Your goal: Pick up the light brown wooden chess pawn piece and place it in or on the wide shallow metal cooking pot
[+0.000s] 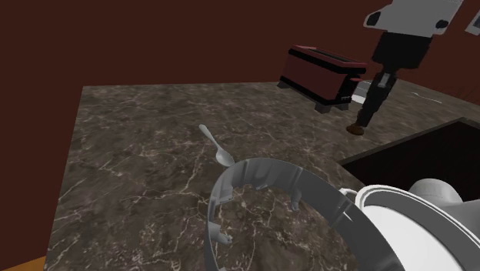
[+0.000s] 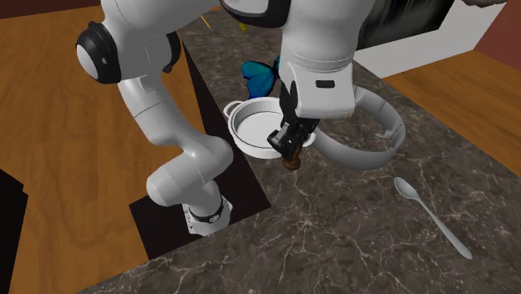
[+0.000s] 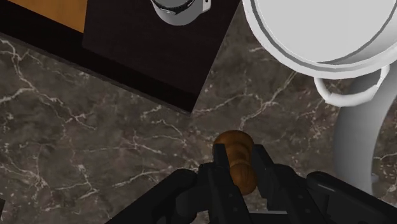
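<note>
The brown wooden pawn is clasped between my black fingers, round head pointing toward the hand. My gripper is shut on the pawn, low over the dark marble counter; whether its base touches the stone I cannot tell. The wide shallow pot, drawn pale grey-white with loop handles, stands just beyond the gripper, beside the stand. From the wrist, the pot's rim and one handle lie ahead of the pawn. From the shoulder, the gripper and pawn are far right, the pot lower right.
A grey open ring band stands on the counter next to the pot. A metal spoon lies farther out. A dark red toaster sits at the back. A blue object lies behind the pot. The black stand borders the counter.
</note>
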Tool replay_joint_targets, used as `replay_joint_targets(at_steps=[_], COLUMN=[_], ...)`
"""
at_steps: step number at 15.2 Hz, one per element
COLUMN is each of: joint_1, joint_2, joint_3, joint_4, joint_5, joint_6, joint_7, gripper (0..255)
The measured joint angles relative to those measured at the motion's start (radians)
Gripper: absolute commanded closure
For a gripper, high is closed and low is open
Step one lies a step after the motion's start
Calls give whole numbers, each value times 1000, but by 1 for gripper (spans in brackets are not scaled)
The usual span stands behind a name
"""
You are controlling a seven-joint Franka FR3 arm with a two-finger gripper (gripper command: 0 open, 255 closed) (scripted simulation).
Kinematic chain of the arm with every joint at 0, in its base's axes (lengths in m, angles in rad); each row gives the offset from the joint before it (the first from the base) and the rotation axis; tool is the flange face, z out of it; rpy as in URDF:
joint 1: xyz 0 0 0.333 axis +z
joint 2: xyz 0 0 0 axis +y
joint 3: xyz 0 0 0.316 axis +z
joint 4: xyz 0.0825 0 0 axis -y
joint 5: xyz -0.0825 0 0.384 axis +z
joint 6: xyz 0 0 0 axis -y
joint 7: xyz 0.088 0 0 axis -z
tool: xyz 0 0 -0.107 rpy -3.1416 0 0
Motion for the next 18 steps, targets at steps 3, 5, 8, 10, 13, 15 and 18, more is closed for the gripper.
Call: replay_joint_targets(at_steps=[3,5,8,10,13,15,18], joint_1=[16,28,42,52,61,64,74], joint_2=[-65,-115,-168,-205,-244,-267,-310], joint_3=[30,45,82,104,137,169,183], joint_4=[-17,-34,-27,-22,-4,22,-17], joint_5=[39,65,115,149,201,249,274], joint_6=[-41,-70,-118,-152,-194,-229,-228], joint_7=[47,74,132,170,226,278,294], gripper=[255,255,255,255,255,255,255])
